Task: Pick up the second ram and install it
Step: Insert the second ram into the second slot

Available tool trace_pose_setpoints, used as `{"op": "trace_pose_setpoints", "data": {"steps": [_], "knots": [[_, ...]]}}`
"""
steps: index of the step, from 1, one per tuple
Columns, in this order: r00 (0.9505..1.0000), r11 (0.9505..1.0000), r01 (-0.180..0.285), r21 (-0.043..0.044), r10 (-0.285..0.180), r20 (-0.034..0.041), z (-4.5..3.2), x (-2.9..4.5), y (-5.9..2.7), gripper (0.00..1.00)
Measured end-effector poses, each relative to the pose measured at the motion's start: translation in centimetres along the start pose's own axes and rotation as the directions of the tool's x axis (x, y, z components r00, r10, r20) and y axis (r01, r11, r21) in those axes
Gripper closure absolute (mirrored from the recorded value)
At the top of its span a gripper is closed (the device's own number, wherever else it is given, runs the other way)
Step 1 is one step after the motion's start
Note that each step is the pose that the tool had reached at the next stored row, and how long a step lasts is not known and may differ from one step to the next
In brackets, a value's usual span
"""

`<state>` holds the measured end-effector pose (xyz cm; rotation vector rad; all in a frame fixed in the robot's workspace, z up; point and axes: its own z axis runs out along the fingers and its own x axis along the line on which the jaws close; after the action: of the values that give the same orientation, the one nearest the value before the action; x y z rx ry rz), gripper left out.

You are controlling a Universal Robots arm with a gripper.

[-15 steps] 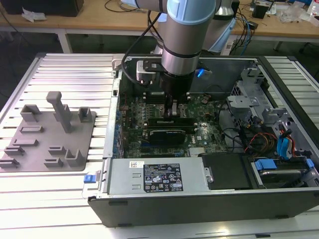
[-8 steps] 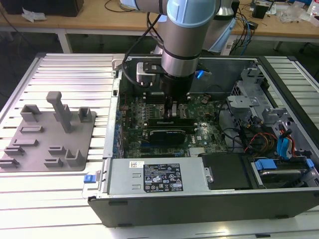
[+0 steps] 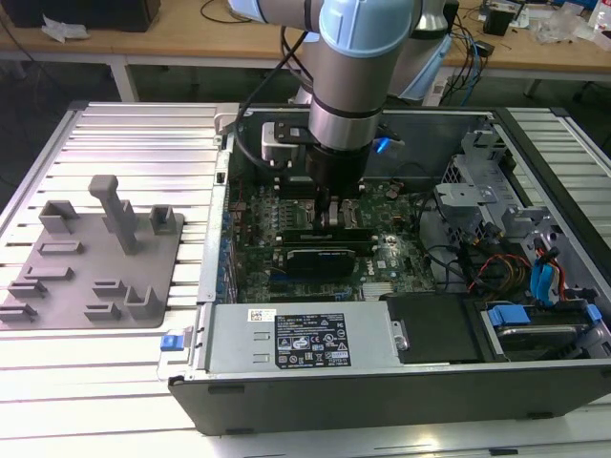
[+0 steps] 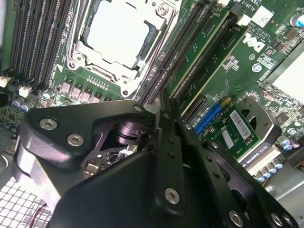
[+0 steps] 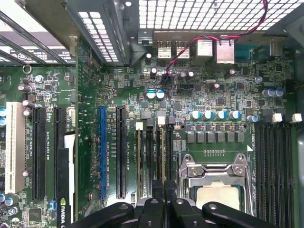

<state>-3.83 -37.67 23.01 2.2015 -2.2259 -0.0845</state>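
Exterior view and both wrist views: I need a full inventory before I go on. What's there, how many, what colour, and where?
Table: one, silver slotted, under everything.
Computer case: one, black, open, on the table.
Fixture plate: one, grey with blocks, on the exterior view's left of the case.
Power supply cover: one, silver with a dark label, along the case's near side.
Expansion card: one, black, on the motherboard.
CPU socket: one, silver, on the motherboard.
Ram sticks: two, green, standing in slots beside the CPU socket.
Arm: one, silver and pale blue, reaching down into the case.
Gripper: one, black, fingers together, at the ram slots.
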Motion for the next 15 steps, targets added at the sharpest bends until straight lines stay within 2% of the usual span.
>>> {"op": "trace_pose_setpoints", "data": {"steps": [3,8,9,10,11,15], "knots": [[1.0,1.0,0.0,0.0,0.0,-0.0002,0.27,0.01,-0.01,0.91],[1.0,1.0,0.0,-0.0001,0.0,0.0,0.3,0.01,-0.01,0.91],[1.0,1.0,0.0,0.0,0.0,-0.0001,0.3,0.01,-0.01,0.83],[1.0,1.0,0.0,-0.0001,0.0,-0.0002,0.28,0.01,-0.01,0.83],[1.0,1.0,0.0,0.0001,0.0,-0.0001,0.04,0.0,0.0,0.83],[1.0,1.0,0.0,0.0003,0.0,-0.0002,-1.79,-0.05,0.08,0.83]]}}
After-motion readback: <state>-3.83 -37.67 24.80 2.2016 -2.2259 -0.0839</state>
